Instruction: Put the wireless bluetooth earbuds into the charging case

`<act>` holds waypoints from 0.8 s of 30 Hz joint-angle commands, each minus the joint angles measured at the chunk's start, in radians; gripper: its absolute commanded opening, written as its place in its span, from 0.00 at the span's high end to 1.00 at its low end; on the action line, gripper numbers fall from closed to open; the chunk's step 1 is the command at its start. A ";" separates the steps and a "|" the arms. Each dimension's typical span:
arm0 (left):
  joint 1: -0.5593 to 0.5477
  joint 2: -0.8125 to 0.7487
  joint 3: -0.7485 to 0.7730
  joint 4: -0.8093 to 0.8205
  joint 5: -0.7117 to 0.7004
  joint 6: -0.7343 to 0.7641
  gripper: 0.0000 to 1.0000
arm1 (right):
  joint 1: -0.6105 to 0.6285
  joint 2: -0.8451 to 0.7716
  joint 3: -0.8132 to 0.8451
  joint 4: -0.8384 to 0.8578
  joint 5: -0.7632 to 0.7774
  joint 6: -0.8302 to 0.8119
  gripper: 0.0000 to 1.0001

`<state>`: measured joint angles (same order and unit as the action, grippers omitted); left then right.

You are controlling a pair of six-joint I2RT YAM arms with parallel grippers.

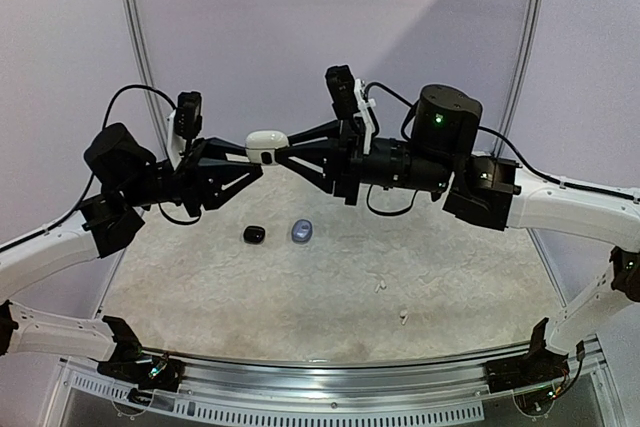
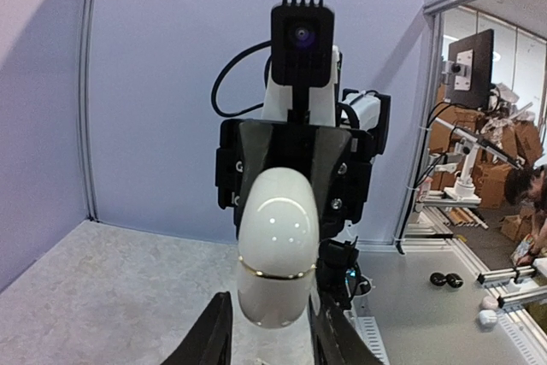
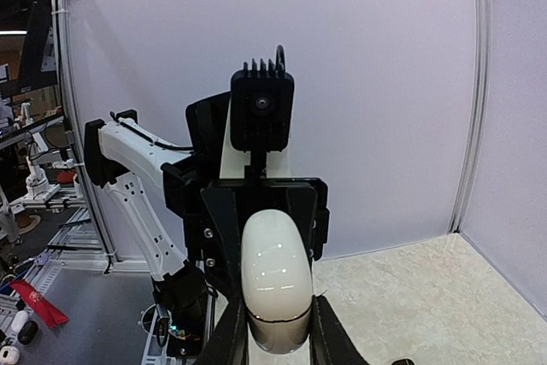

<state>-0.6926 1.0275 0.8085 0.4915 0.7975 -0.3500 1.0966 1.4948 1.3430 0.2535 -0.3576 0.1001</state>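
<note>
Pinching the white charging case (image 1: 268, 144) aloft in my right pincer, my left pincer (image 1: 255, 159) closing on it, I saw loose white earbuds (image 1: 380, 287) on the table at five o'clock, nearer my right arm

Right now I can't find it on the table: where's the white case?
Top view, centre: the white case is mid-air, held by right gripper, with left gripper closing on it.

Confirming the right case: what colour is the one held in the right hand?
Glossy white case, thin gold seam; clearest in left wrist view.
</note>
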 commanded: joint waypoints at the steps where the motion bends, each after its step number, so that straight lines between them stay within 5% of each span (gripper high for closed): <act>1: -0.024 0.017 0.009 0.017 -0.007 0.003 0.79 | -0.001 0.008 0.030 -0.001 -0.003 -0.002 1.00; 3: -0.025 0.019 0.011 0.015 -0.007 0.003 0.85 | -0.002 0.008 0.030 -0.001 -0.003 -0.003 1.00; 11: -0.025 0.020 0.014 0.022 -0.003 0.003 0.64 | -0.002 -0.002 0.015 -0.031 0.023 -0.017 1.00; 24: -0.031 0.025 0.018 0.028 0.000 0.001 0.73 | -0.002 -0.001 -0.026 -0.015 0.030 -0.058 1.00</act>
<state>-0.7063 1.0477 0.8089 0.4961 0.7956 -0.3511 1.0966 1.4948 1.3403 0.2359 -0.3485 0.0738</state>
